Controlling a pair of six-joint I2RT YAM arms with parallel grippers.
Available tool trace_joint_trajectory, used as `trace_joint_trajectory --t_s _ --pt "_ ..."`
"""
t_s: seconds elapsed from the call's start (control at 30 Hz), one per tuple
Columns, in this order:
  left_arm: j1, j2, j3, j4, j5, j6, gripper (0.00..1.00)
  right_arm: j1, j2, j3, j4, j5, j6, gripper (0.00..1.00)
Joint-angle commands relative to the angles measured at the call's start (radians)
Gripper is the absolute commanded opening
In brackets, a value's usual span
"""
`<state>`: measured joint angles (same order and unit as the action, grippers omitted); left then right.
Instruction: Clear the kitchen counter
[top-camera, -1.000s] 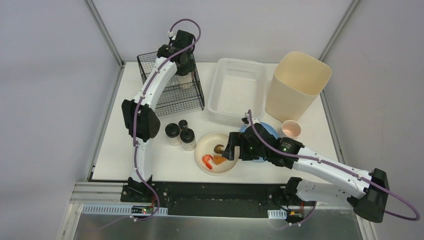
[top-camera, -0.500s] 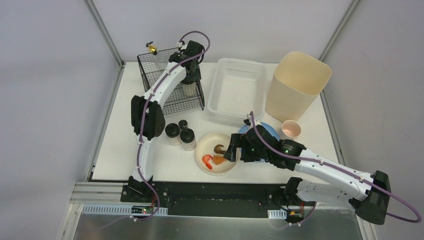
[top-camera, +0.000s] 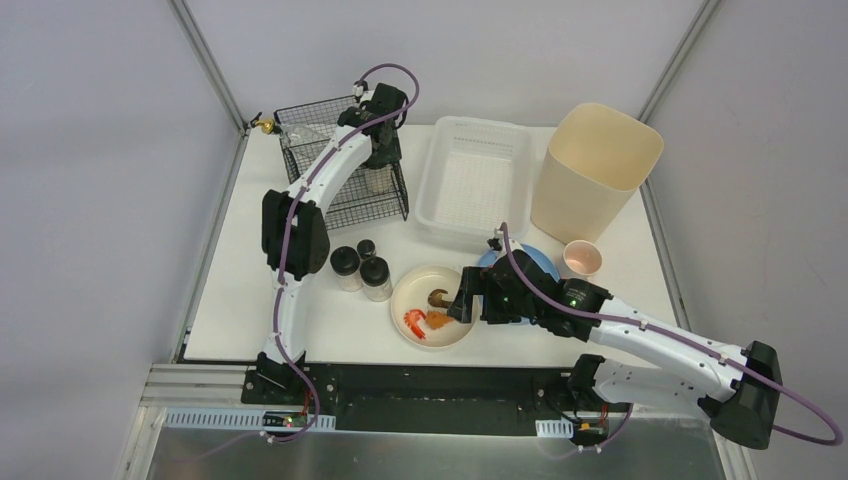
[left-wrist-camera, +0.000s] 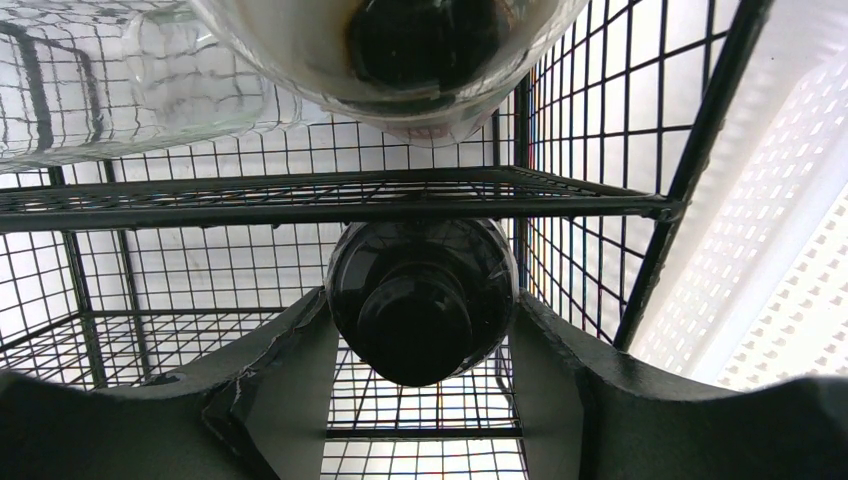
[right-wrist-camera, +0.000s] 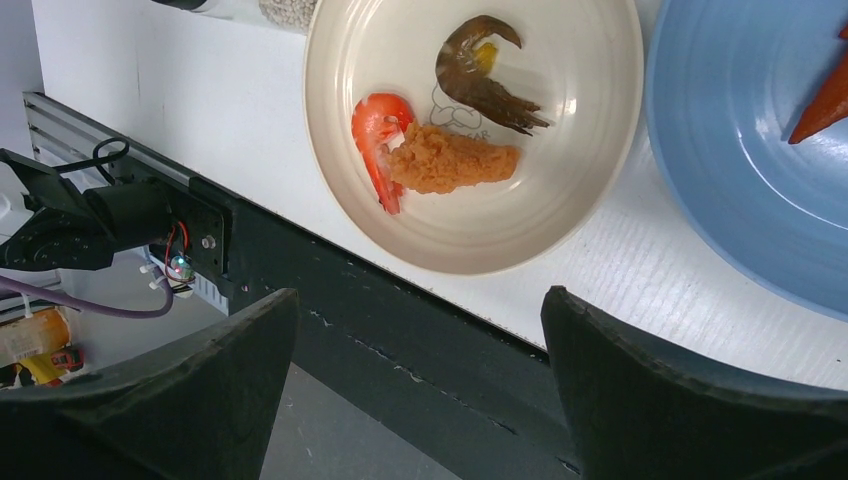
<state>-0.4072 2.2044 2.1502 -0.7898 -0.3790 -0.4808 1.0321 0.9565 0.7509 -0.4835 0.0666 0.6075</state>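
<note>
The kitchen counter (top-camera: 330, 330) is a white tabletop. At its back left stands a black wire basket (top-camera: 345, 195). My left gripper (top-camera: 379, 155) hangs over the basket's right side, shut on a black-lidded glass jar (left-wrist-camera: 420, 290) whose sides touch both fingers. A clear bottle with a gold cap (top-camera: 285, 130) lies tipped on the basket's top left corner. My right gripper (right-wrist-camera: 420, 390) is open and empty, over the right rim of a cream plate (right-wrist-camera: 590, 190). The plate holds a red shrimp (right-wrist-camera: 376, 125), a fried piece (right-wrist-camera: 450, 160) and a dark shrimp (right-wrist-camera: 480, 80).
A blue plate (top-camera: 535, 262) with an orange piece (right-wrist-camera: 822, 105) lies right of the cream plate. Three black-lidded jars (top-camera: 360, 268) stand left of it. A white slotted basket (top-camera: 470, 185), a beige bin (top-camera: 595, 170) and a pink cup (top-camera: 582, 258) fill the back right.
My left arm came down over the wire basket with the jar. The gold-capped bottle, upright half a second ago, has tipped over to the left. The right arm barely moved.
</note>
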Motion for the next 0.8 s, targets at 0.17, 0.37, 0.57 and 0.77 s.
trace_joint_trajectory --t_s 0.17,0.37,0.57,0.77 --pt "-0.02 -0.052 0.003 0.019 -0.013 0.002 0.08 0.005 -0.003 0.003 0.018 0.01 0.017 0.96" --pt "-0.022 -0.047 0.005 0.02 0.002 0.007 0.47 0.005 -0.006 0.002 0.015 0.01 0.017 0.97" --pt "-0.022 -0.072 0.0 0.018 0.008 0.025 0.65 0.005 -0.005 0.006 0.014 0.01 0.017 0.98" --pt "-0.022 -0.111 -0.021 0.017 0.028 0.062 0.76 0.006 0.009 0.019 0.016 0.007 0.011 0.98"
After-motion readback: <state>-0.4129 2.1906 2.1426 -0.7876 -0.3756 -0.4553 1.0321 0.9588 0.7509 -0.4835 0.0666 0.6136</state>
